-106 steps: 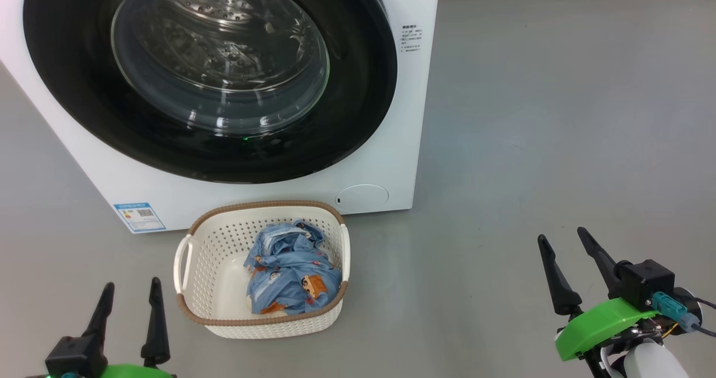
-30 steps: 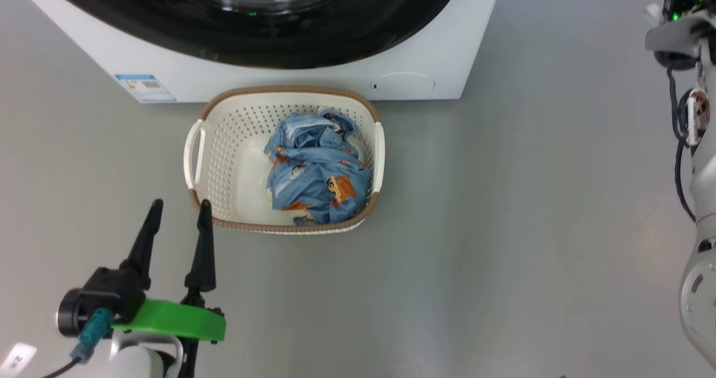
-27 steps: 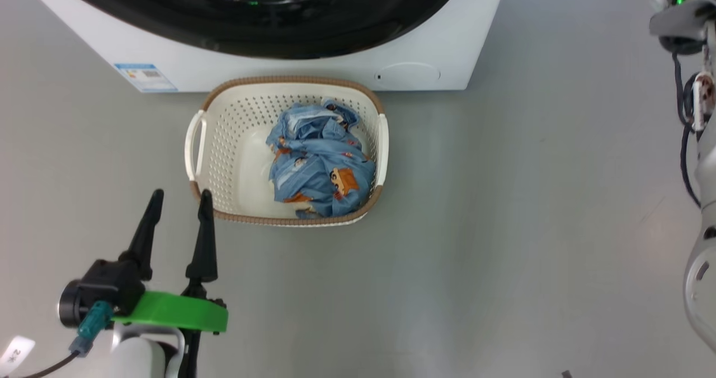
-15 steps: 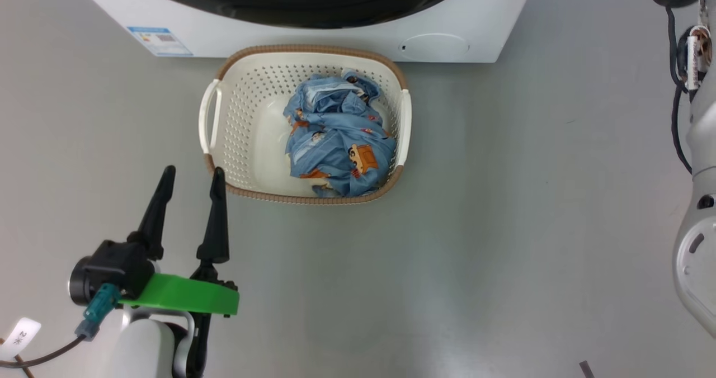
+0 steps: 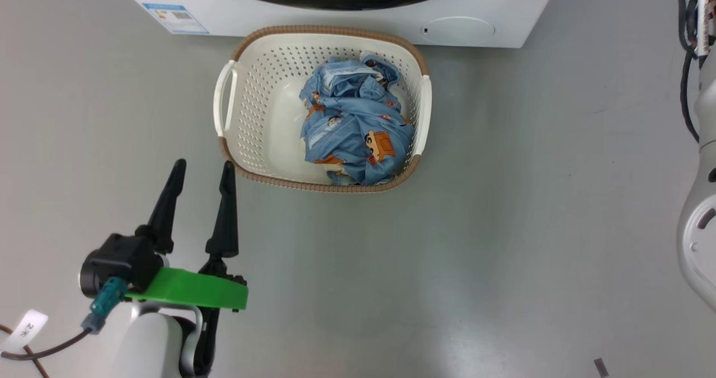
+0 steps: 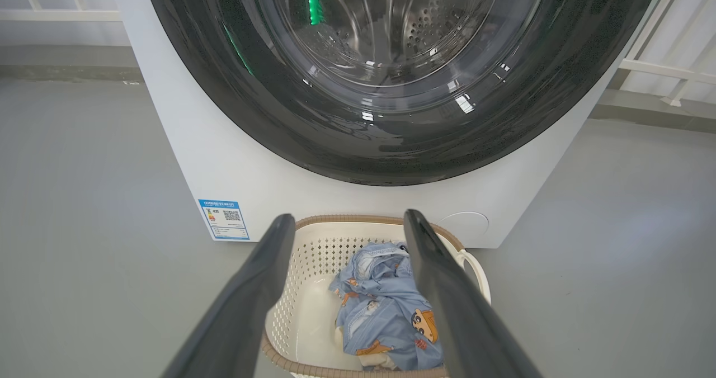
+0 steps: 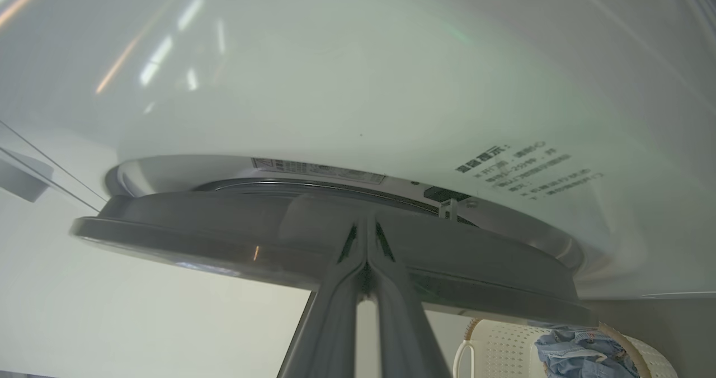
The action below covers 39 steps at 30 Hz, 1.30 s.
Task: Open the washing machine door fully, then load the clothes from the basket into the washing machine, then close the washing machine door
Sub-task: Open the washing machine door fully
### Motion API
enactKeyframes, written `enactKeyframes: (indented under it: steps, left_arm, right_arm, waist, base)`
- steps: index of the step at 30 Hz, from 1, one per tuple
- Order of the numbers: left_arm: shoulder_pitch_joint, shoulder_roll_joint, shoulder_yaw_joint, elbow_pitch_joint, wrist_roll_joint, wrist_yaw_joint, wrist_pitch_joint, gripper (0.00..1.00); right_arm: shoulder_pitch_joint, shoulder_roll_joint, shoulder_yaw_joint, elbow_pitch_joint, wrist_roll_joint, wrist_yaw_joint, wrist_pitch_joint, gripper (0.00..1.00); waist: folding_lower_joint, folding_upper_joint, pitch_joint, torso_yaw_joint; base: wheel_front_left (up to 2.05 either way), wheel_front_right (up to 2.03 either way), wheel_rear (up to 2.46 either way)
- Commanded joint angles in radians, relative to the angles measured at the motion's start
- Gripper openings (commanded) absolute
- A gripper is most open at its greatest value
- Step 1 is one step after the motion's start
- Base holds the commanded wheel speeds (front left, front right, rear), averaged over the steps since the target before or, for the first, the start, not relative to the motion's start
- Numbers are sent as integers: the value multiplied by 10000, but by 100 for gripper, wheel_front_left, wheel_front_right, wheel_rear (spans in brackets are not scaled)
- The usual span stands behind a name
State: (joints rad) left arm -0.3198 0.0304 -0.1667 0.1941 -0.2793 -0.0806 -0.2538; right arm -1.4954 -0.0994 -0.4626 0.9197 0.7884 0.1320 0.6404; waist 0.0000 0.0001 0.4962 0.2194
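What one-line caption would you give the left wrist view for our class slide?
Open left gripper aimed at the basket of blue cartoon-print clothes below the black-rimmed washing machine door.

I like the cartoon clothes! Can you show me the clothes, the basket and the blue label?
clothes (image 5: 355, 126): head view, middle of the heap.
basket (image 5: 251, 104): head view, bare holed left wall.
label (image 5: 175, 18): head view, sticker's middle.

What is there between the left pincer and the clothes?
Head view: the perforated wall and bare bottom of the basket lie between left pincer and clothes.
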Motion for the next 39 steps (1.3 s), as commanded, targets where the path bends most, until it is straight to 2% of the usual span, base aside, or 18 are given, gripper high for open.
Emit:
enactKeyframes:
  steps: [1,21,31,39]
  left_arm:
    - [-126,199,267,-211,-72,91,-80,100]
    - [-403,198,-307,-323,-396,185,-80,100]
    - [-394,198,-147,-386,-433,253,-80,100]
    - [-484,198,-82,-465,-412,262,-80,100]
  right_arm:
    - [-490,240,23,-246,-122,-13,-34,0]
    - [-1471,404,-962,379,-1636,-13,71,0]
    - [-1457,442,-1269,639,-2079,-13,896,0]
    - [-1291,471,-1165,172,-1779,-13,2016,0]
  waist:
    - [0,-1,51,41]
    - [0,-1,547,424]
    - [0,-1,584,400]
    - [0,-1,595,386]
  base:
    - [0,0,0]
    - [0,0,0]
    - [0,0,0]
    - [0,0,0]
